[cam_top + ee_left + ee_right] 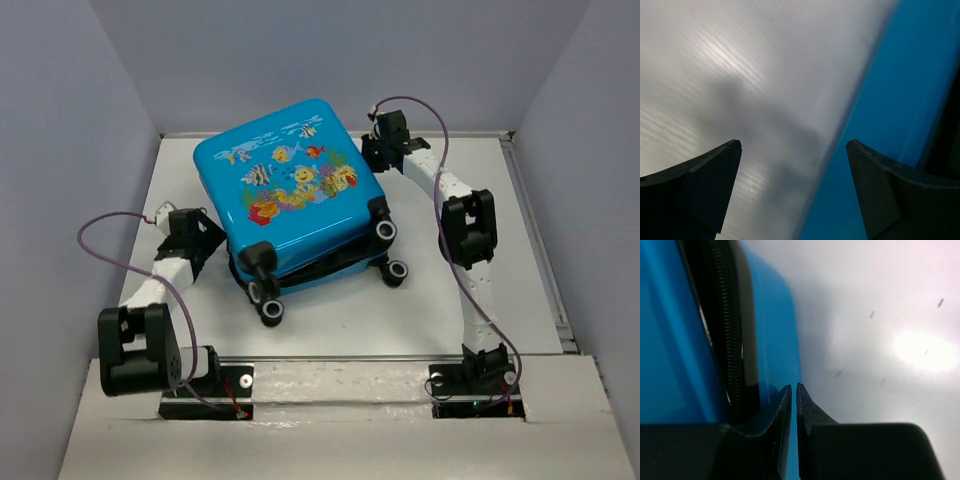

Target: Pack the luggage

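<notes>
Luggage point(290, 190) just beside right hand point(793, 390)

The luggage point(290, 190) takes up the middle and back of the table point(420, 320). At its 6 o'clock, bare tabletop runs from the wheels point(272, 310) to the arm bases point(205, 385), the widest passage. The 3 o'clock strip is open but crossed by the right arm point(465, 230). At 9 o'clock the left gripper point(210, 232) occupies a narrow lane (side wall point(70, 180) close behind). At 12 o'clock the back wall point(330, 60) leaves only a slim gap
</notes>
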`<act>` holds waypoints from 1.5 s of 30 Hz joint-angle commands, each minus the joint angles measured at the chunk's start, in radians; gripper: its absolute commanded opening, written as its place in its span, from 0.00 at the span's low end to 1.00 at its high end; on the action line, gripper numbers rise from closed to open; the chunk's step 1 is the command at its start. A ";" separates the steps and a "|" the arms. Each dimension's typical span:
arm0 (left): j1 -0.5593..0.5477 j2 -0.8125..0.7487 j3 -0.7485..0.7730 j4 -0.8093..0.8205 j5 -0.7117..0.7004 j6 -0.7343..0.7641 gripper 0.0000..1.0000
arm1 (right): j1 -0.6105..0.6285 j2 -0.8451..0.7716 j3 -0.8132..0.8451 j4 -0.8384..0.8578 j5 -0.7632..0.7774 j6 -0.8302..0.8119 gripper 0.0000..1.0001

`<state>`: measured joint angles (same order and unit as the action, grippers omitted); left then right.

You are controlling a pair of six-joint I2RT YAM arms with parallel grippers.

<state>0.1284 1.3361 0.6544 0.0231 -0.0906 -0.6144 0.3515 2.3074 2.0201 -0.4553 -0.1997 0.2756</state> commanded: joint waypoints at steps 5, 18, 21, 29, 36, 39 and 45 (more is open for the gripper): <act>-0.381 -0.415 -0.174 -0.194 0.103 -0.154 0.99 | 0.006 0.127 0.417 -0.123 -0.137 -0.006 0.70; -0.380 -0.566 0.401 -0.281 -0.385 0.113 0.99 | -0.140 -0.340 0.125 -0.077 -0.006 0.062 0.75; -0.371 -0.378 0.529 -0.259 -0.321 0.156 0.99 | -0.140 -0.570 -0.169 0.015 0.069 0.088 0.17; -0.218 0.082 0.830 -0.193 -0.115 0.156 0.99 | -0.063 -1.196 -1.087 0.314 0.097 0.223 0.07; -0.090 0.499 1.247 -0.411 0.086 0.218 0.99 | -0.051 -1.349 -1.382 0.300 0.114 0.261 0.07; -0.087 0.624 1.369 -0.482 0.156 0.223 0.99 | -0.031 -1.257 -1.407 0.342 0.069 0.274 0.07; -0.092 0.733 1.323 -0.456 0.213 0.188 0.99 | -0.031 -1.088 -1.322 0.443 0.036 0.278 0.07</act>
<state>0.0467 2.0579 2.0129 -0.4171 0.0383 -0.4259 0.3103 1.1419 0.6128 -0.1429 -0.1364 0.5404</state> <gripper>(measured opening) 0.990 0.070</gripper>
